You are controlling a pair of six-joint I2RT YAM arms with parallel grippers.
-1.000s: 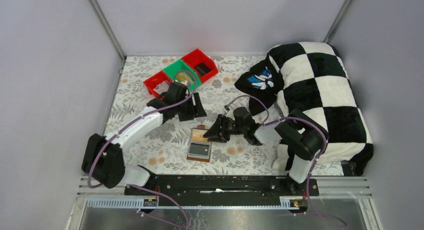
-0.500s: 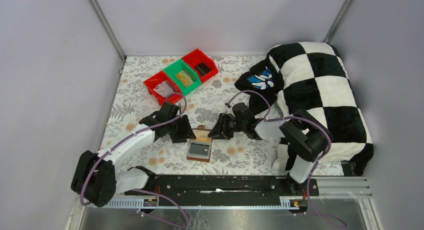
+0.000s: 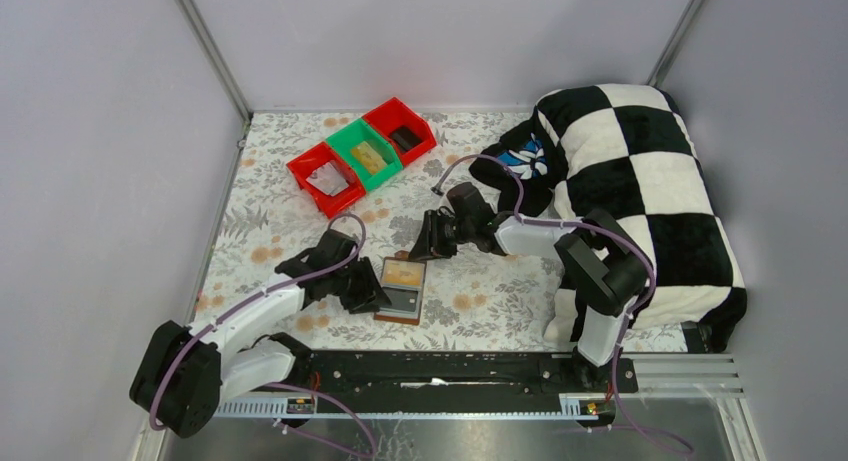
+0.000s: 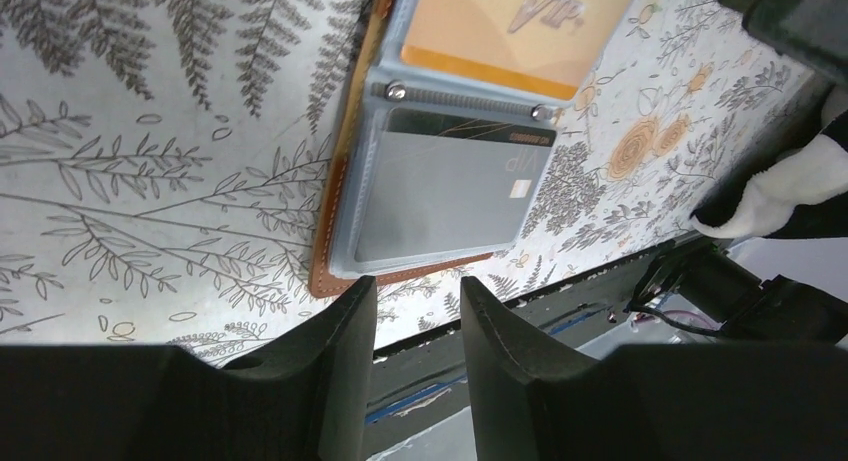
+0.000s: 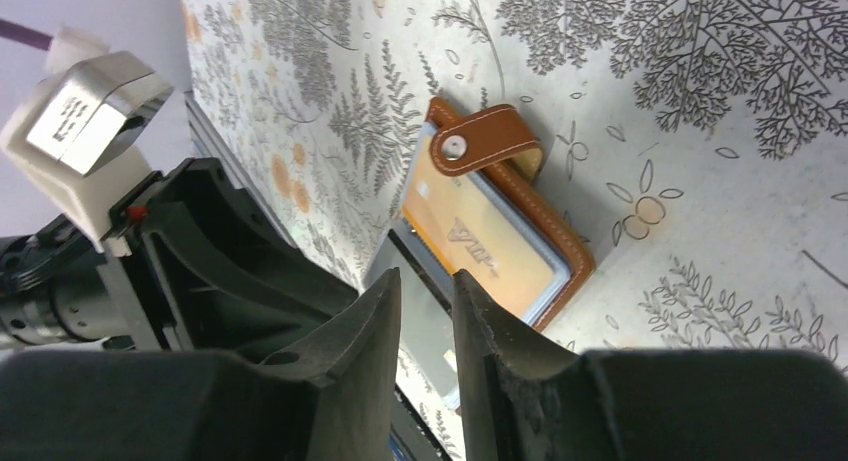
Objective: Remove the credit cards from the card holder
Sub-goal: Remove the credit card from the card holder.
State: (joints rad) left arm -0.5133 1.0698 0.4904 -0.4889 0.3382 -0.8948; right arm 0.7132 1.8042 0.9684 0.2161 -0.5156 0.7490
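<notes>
Our card holder (image 3: pixel 402 289) lies open and flat on the floral counter (image 3: pixel 480 311), near the middle of the near edge, with its snap tab (image 5: pixel 478 146) pointing toward the far edge. We see an orange card (image 4: pixel 515 26) in its far pocket and a grey card (image 4: pixel 450 196) in its near one, both tucked in. Our left gripper (image 3: pixel 370 295) sits low just beside the holder's left side, jaws a little apart on nothing. Our right gripper (image 3: pixel 422 249) hangs by the tab end, jaws parted by a narrow gap, empty. The bins (image 3: pixel 362 154) stand toward the far left corner
</notes>
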